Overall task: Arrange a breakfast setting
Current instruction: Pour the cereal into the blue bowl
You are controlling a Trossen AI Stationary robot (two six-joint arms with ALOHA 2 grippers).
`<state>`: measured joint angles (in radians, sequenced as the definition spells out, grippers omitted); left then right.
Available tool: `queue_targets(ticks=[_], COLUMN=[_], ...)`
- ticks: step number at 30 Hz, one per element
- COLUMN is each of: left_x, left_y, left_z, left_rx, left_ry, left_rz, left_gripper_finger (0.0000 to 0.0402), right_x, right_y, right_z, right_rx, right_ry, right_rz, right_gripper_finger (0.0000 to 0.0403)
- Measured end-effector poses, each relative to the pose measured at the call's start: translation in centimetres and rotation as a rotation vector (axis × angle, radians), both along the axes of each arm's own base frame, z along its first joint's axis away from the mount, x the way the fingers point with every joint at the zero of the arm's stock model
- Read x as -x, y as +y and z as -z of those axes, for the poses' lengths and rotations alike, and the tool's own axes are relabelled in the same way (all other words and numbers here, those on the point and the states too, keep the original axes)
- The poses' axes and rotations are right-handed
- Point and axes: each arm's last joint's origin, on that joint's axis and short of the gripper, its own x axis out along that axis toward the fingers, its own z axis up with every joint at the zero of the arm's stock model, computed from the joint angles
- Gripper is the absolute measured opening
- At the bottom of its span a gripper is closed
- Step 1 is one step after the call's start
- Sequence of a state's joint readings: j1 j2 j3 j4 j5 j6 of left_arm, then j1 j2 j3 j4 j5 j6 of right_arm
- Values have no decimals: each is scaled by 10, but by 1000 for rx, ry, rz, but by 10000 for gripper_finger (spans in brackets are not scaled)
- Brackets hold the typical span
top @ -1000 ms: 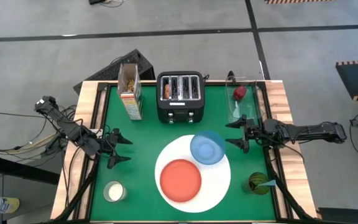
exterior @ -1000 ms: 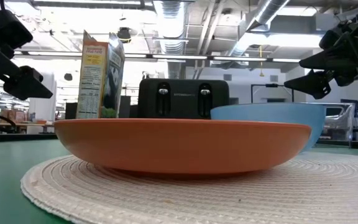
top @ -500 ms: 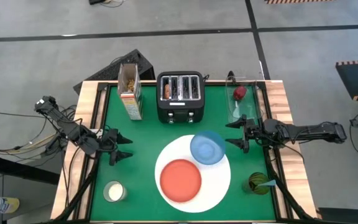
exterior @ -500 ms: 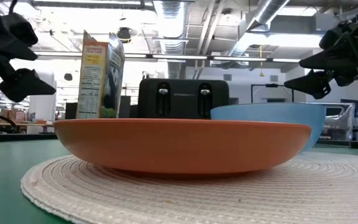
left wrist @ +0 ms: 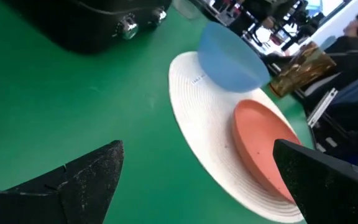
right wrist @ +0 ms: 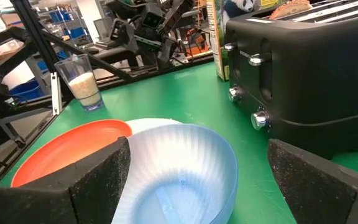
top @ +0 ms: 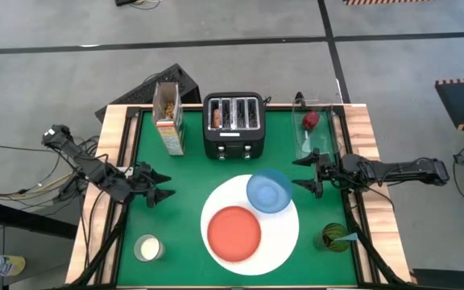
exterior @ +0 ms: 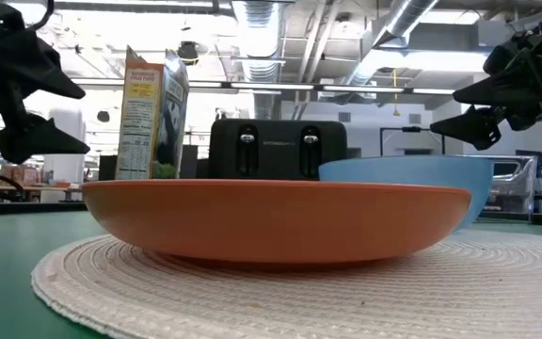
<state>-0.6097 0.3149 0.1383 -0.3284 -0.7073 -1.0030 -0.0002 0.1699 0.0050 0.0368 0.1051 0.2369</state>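
Both grippers hang open and empty over the green table (top: 192,173). Left gripper (top: 158,186), jaws spread wide, hovers above bare cloth near the table's left edge, well apart from the large round white plate (top: 284,242), which looks like a woven mat. On that white plate lie the smaller red-orange plate (top: 234,234), toward the front, and the small blue bowl (top: 269,190), at the plate's back right rim. Right gripper (top: 312,171), fingers also parted, sits just beside the bowl on its right, not touching it; in the right wrist view the bowl (right wrist: 179,168) fills the space between the two dark fingers.

Each arm reaches in low from its own side of the table, forearm roughly level, gripper pointing toward the middle. From table height the left gripper (exterior: 36,113) and right gripper (exterior: 483,108) both show raised above the plates.

Behind the plates stands a black toaster (top: 233,125) with a bagel piece (top: 217,118) in one slot, and left of it an open cereal box (top: 168,118). A dark red piece (top: 310,121) lies in a clear container (top: 316,141) at the back right. A glass (top: 147,247) with pale contents stands front left, and a greenish cup (top: 334,238) front right.
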Motion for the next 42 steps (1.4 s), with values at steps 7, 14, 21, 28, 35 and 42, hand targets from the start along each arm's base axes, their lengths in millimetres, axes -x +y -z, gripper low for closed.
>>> queue_targets(ticks=[7,14,21,28,35,42], left_x=[-4,-7,-20,-42,-59,-83], left_y=[5,12,19,22,25,32], left_z=[-6,-8,-10,-29,-48,-71], left_rx=[-71,-120,-135,-199,-106,-27], left_ry=[-60,-86,-55,38,220,447], left_rz=[-89,-233,-350,-418,-533,-686], left_gripper_finger=[400,400,400,400,400,400], right_x=[0,0,0,0,0,0], right_y=[0,0,0,0,0,0], right_z=[0,0,0,0,0,0], right_rx=[0,0,0,0,0,0], right_ry=[0,-1,-1,0,0,0], right_rz=[0,0,0,0,0,0], right_gripper_finger=[396,396,396,396,396,396])
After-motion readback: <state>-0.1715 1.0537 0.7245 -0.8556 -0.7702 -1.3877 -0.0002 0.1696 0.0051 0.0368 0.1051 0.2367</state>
